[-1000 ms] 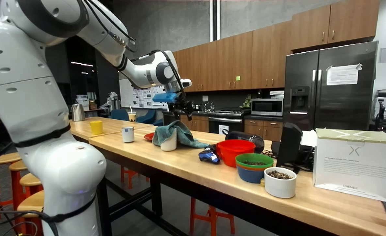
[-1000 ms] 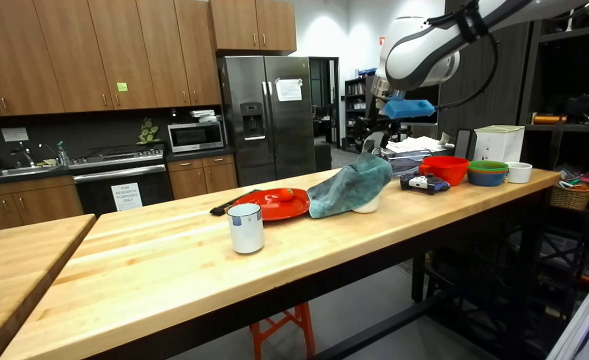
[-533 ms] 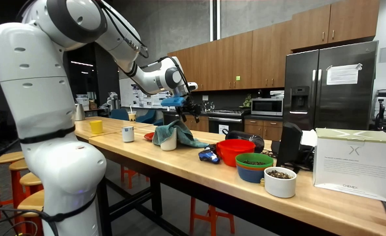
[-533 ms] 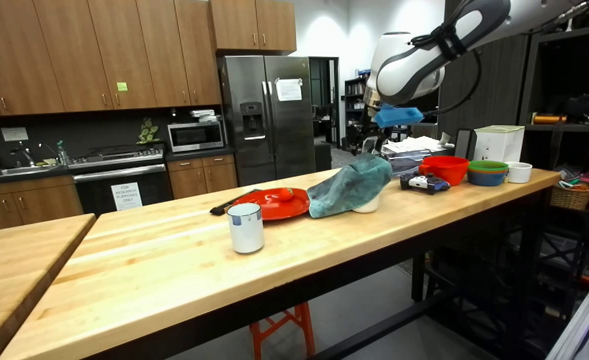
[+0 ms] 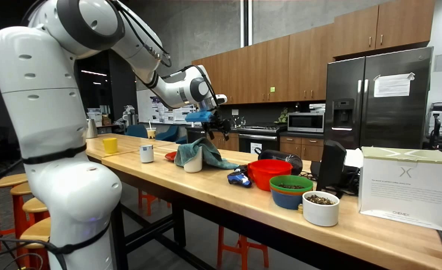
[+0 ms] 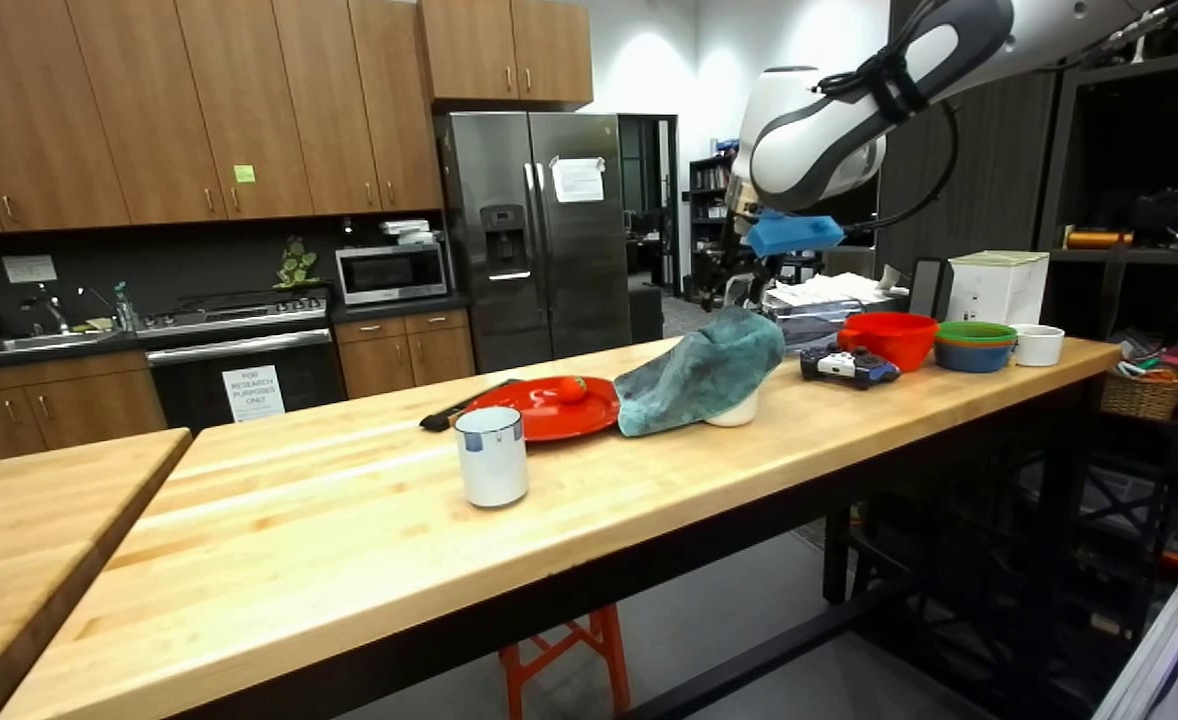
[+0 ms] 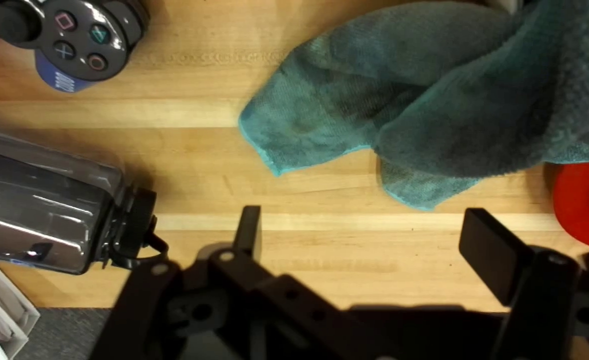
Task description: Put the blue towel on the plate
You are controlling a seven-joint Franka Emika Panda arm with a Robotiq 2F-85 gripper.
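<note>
My black, blocky fingers (image 7: 494, 257) stand spread wide; lower down, the rumpled teal-blue cloth towel (image 7: 439, 100) drapes over a white, rounded container (image 5: 193, 165) on the pale wooden tabletop (image 7: 194, 110), the round red plate (image 6: 564, 417) just past it

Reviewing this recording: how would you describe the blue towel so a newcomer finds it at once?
In an exterior view, find the long wooden table. On it, between the red plate and the game controller, the blue towel lies draped over a pale container. Its soft teal folds set it apart from those hard neighbours.
</note>
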